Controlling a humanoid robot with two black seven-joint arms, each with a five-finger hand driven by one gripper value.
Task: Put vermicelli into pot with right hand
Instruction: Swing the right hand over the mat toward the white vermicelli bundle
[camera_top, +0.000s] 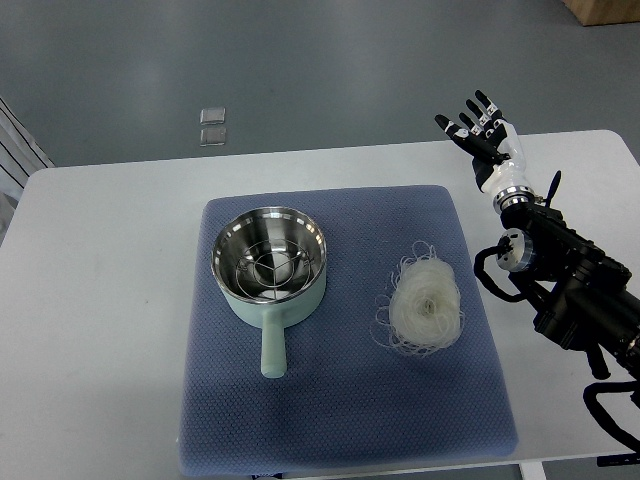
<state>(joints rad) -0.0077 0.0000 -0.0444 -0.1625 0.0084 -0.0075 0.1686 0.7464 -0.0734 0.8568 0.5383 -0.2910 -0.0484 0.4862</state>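
vermicelli (425, 302) lies in a loose pale nest on the right half of a blue mat (340, 420), with stray loops trailing off its upper and left edges. it is well apart from any hand and nothing touches it. pot (268, 262) sits to its left on the same mat, upright, mint green outside and steel inside, its stubby handle pointing toward the camera. a wire rack or the pot's patterned bottom shows inside; which of the two is hard to make out through the reflections.

the mat rests on a white table (100, 300), whose left and right ends and near edge are cut off by the frame.

the right hand (483, 130) is raised over the table's far right corner, fingers spread and holding nothing, palm turned roughly to the left. the fingertips are dark and stand out against the grey floor (300, 60). the arm behind it is black and runs down to the right edge, where it is cut off; cables loop around it and its lower joints blur together.

two small clear squares (212, 124) lie on the floor beyond the table; what they are cannot be told.
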